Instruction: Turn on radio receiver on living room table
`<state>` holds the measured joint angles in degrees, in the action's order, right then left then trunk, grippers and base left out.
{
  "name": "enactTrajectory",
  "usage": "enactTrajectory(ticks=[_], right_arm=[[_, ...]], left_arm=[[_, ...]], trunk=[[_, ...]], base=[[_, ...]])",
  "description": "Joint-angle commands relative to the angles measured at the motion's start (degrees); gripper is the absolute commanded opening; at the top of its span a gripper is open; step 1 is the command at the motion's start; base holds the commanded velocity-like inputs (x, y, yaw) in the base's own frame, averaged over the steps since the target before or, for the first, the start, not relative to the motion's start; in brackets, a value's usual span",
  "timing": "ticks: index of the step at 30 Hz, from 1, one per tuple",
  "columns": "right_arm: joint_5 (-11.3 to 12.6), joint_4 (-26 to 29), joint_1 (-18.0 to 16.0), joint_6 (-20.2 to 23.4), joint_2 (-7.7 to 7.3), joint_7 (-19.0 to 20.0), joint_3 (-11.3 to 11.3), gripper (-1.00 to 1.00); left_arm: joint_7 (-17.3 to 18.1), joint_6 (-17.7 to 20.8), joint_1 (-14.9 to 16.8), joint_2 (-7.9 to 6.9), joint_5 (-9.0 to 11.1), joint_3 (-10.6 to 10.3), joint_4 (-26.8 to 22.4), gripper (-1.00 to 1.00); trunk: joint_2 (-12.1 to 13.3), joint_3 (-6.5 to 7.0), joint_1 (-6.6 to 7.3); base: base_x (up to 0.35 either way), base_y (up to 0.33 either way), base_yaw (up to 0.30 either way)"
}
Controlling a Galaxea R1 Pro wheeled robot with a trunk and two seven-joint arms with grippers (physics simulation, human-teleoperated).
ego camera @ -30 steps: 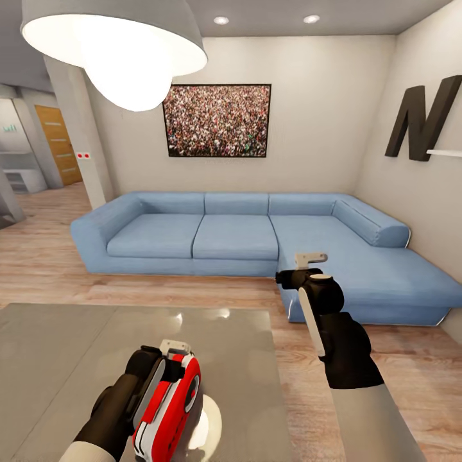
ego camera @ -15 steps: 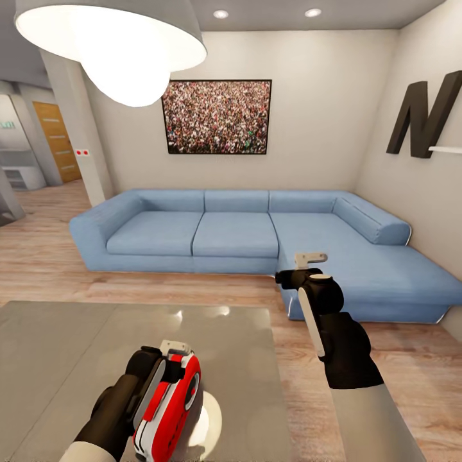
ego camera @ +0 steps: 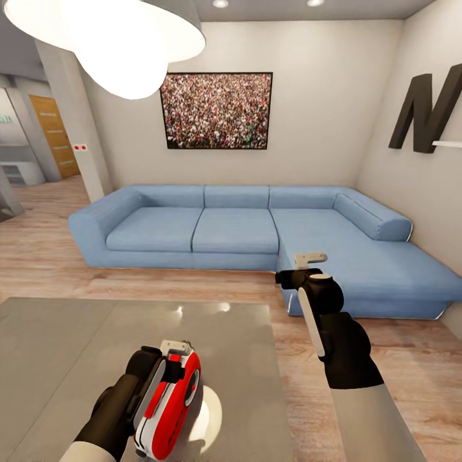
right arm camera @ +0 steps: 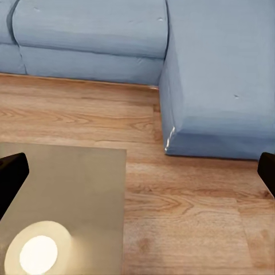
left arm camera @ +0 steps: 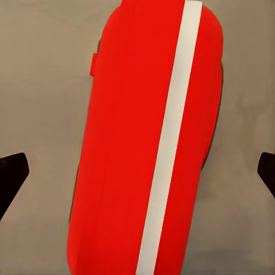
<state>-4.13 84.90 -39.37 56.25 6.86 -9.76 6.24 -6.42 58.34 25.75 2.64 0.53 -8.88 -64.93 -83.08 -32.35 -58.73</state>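
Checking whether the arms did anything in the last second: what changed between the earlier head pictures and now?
Only the head camera tilted down slightly: lamp, picture and letter N sit higher in frame. The left gripper is at the radio receiver over the table as before, fingers spread wide of it; the right gripper hangs open in the same pose.

A blue corner sofa [ego camera: 256, 231] stands on the wood floor [ego camera: 38, 256] against the wall. Above it hang a crowd picture [ego camera: 216, 110], a dark letter N [ego camera: 423, 112] and a glowing lamp [ego camera: 115, 38].
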Motion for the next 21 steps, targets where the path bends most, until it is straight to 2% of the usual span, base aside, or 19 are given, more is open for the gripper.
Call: enactTrajectory(ticks=[1,21], right_arm=[[0.0,0.0,0.0,0.0,0.00,0.0,0.0,1.00],[0.0,0.0,0.0,0.0,0.00,0.0,0.0,1.00]], left_arm=[[0.0,0.0,0.0,0.00,0.0,0.0,0.0,1.00],[0.0,0.0,0.0,0.00,0.0,0.0,0.4,1.00]], trunk=[[0.0,-0.03,0.00],[0.0,-0.10,0.00]], base=[[0.000,0.000,0.000],[0.000,0.000,0.000]])
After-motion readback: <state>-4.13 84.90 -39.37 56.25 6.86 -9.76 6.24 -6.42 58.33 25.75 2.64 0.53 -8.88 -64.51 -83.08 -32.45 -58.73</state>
